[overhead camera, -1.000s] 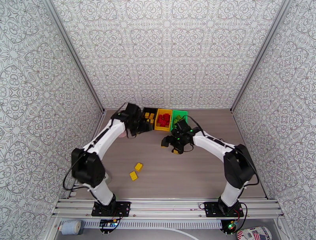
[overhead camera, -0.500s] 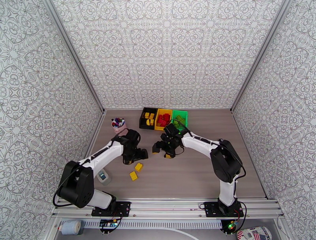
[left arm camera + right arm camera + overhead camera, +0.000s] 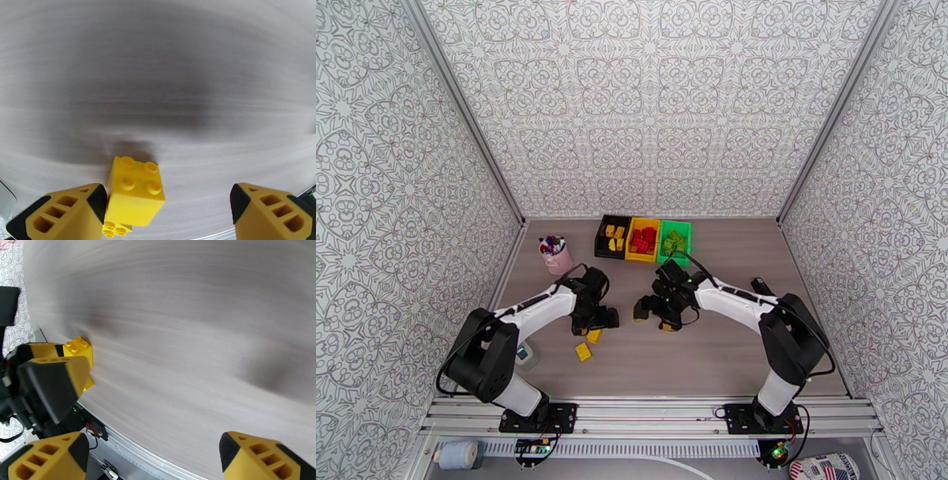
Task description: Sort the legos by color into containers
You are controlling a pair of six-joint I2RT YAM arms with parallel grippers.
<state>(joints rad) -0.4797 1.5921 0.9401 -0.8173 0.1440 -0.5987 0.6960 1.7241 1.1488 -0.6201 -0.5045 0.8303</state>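
Left pincer [image 3: 168, 201] newly down, wide apart, finger [image 3: 67, 215] against yellow brick [image 3: 134, 189]; right pincer [image 3: 154, 449] wide, empty.

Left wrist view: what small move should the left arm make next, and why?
Probably slide the left gripper sideways to centre the yellow brick before closing. Its jaws stand wide open, and the brick sits right beside one finger, far from the other.

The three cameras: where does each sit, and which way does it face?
Top external: above, behind the arms, looking down on table, bins, both arms.
Left wrist: on that arm, looking down past the left gripper at a yellow brick.
Right wrist: on that arm, looking across the table past the right gripper.
Both wrist views share that brick.
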